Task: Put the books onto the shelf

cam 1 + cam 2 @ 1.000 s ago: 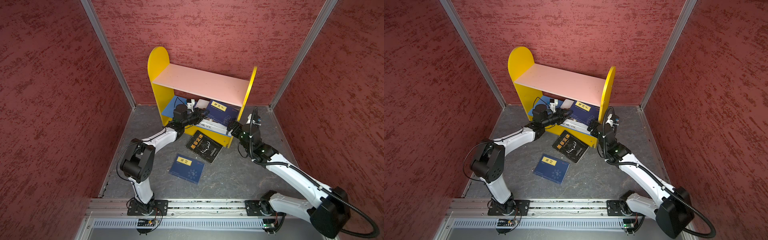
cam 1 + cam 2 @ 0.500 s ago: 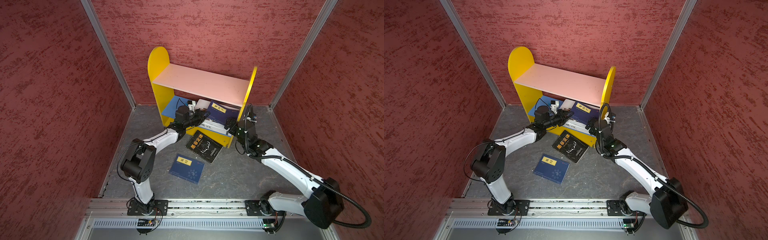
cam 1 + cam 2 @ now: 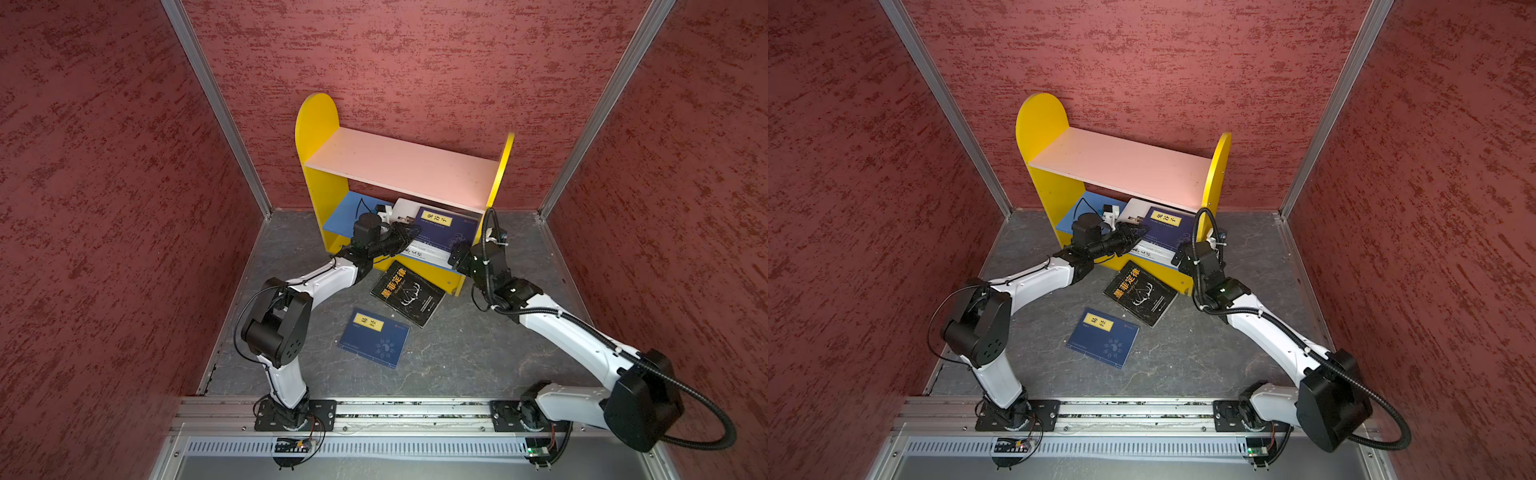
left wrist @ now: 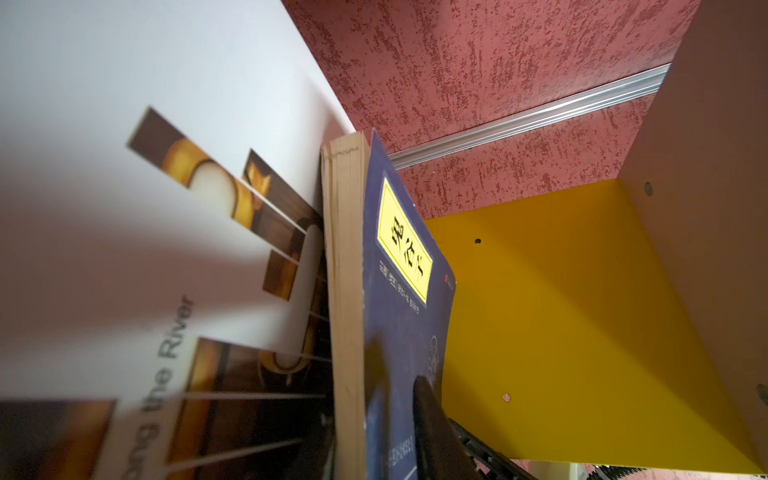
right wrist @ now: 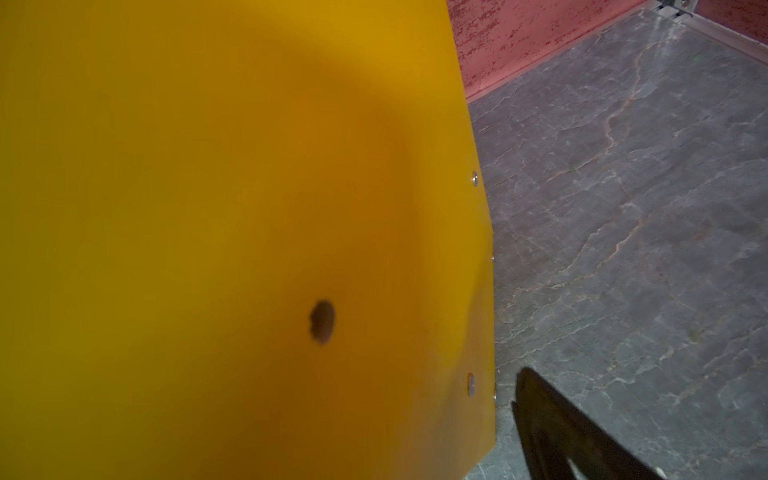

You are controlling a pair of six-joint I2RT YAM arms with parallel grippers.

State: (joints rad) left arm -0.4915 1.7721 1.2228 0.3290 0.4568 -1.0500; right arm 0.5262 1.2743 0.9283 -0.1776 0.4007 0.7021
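The shelf has yellow side panels, a bare pink upper board [image 3: 407, 166] and a blue lower board [image 3: 343, 212]. On the lower board a navy book [image 3: 446, 230] [image 3: 1167, 228] with a yellow label lies on a white book [image 3: 405, 208]. My left gripper [image 3: 405, 236] [image 4: 374, 399] straddles that navy book's edge. One of its fingers [image 4: 428, 415] stands just off the cover; the other is hidden behind the pages. My right gripper [image 3: 456, 255] is open at the right side panel [image 5: 249, 208]; only one of its fingers [image 5: 557, 432] shows. A black book [image 3: 407, 293] and a second navy book [image 3: 374, 337] lie on the floor.
The black book's far edge rests against the shelf's front. Red textured walls [image 3: 124, 208] close in the grey floor [image 3: 478, 353] on three sides. An aluminium rail [image 3: 395, 409] carries both arm bases at the front.
My left gripper has come down a little and its jaws have loosened on the navy book. The right arm has drawn in closer to the right side panel.
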